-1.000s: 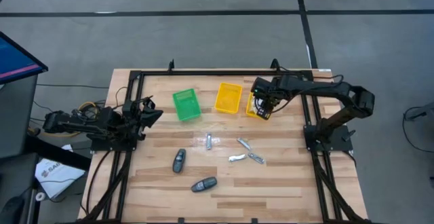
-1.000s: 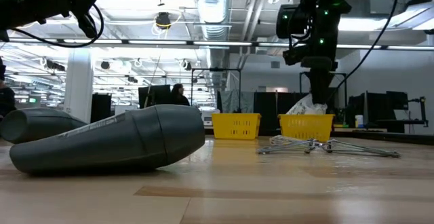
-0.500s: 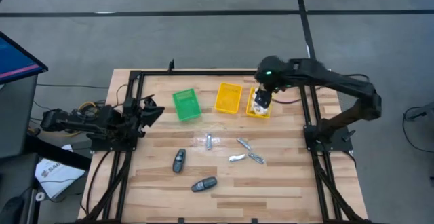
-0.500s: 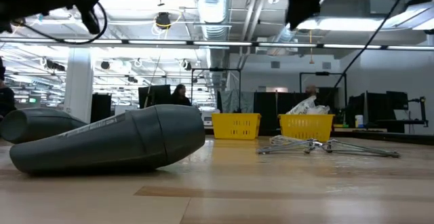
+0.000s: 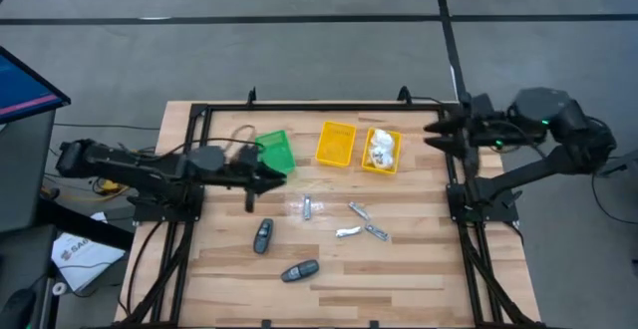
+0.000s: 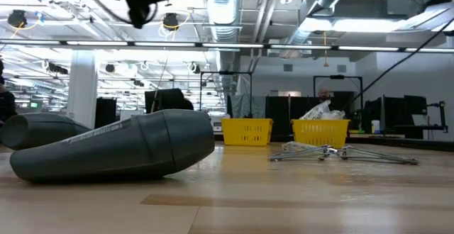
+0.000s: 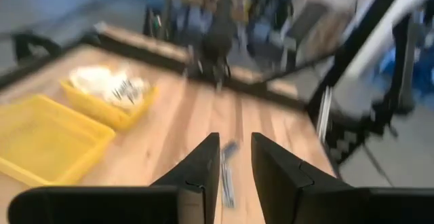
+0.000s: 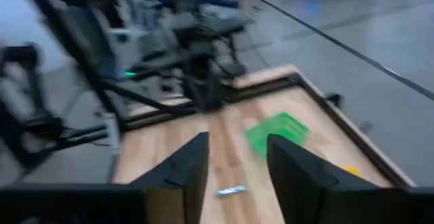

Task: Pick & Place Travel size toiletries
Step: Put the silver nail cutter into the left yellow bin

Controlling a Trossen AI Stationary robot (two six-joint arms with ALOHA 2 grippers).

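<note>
Three white packets (image 5: 381, 149) lie in the right yellow bin (image 5: 394, 165), also seen in the low view as packets (image 6: 318, 111). Several thin silver pieces (image 5: 361, 221) and one more (image 5: 308, 207) lie flat mid-table. Two dark grey oval gadgets (image 5: 262, 236) (image 5: 299, 270) lie toward the near edge; one fills the low view (image 6: 113, 147). My left gripper (image 5: 276, 176) is open and hovers beside the green bin (image 5: 276, 148), touching nothing; in its wrist view (image 7: 235, 159) a silver piece (image 7: 227, 176) shows between the fingers. My right gripper (image 5: 432, 136) is open at the table's right edge.
An empty yellow bin (image 5: 336, 143) stands between the green bin and the packet bin. A black frame rail (image 5: 329, 107) runs round the table's far and side edges. Bare wood lies near the front edge, right of the gadgets.
My right gripper rose out of the right yellow bin and drew back to the table's right edge, leaving the white packets in the bin. My left arm swung from the table's left edge toward the middle, up to the green bin.
</note>
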